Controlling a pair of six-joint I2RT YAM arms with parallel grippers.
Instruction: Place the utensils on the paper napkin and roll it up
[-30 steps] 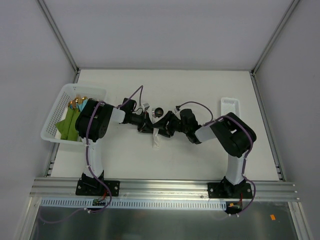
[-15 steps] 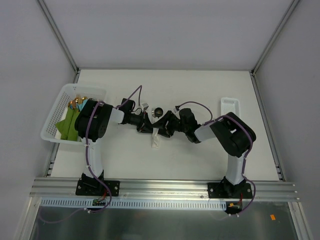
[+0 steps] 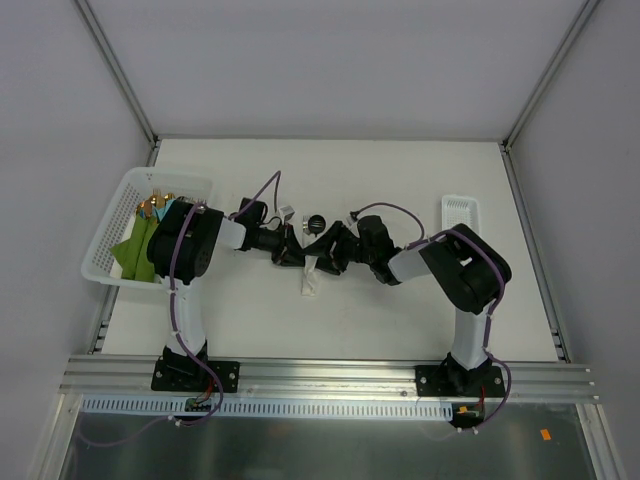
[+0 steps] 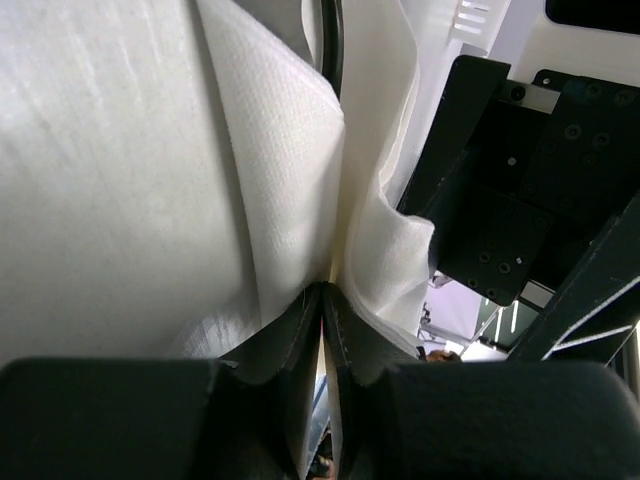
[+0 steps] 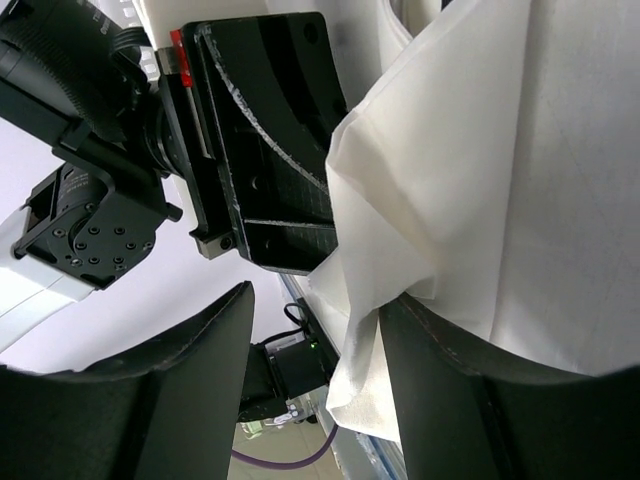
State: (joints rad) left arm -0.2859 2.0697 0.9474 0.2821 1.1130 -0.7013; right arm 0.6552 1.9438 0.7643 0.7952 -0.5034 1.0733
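Note:
The paper napkin (image 3: pixel 311 281) lies crumpled at mid-table between both grippers. My left gripper (image 3: pixel 295 254) comes in from the left. Its fingertips (image 4: pixel 312 300) meet on a fold of the napkin (image 4: pixel 280 170), with only a hairline slit behind them. A thin black utensil edge (image 4: pixel 333 40) shows between napkin layers. My right gripper (image 5: pixel 318 300) is open, and a loose napkin corner (image 5: pixel 365 330) hangs against its right finger. What looks like the spoon's round bowl (image 3: pixel 317 222) shows just behind the grippers. The silver head of another utensil shows just left of it.
A white basket (image 3: pixel 118 210) at the left holds green cloths (image 3: pixel 136 252) and gold pieces (image 3: pixel 155 205). A small white tray (image 3: pixel 460 212) stands at the right. Enclosure walls surround the table, with a metal rail (image 3: pixel 330 375) along its near edge.
My left wrist has drawn a little to the left and back. The right arm and the napkin have barely moved.

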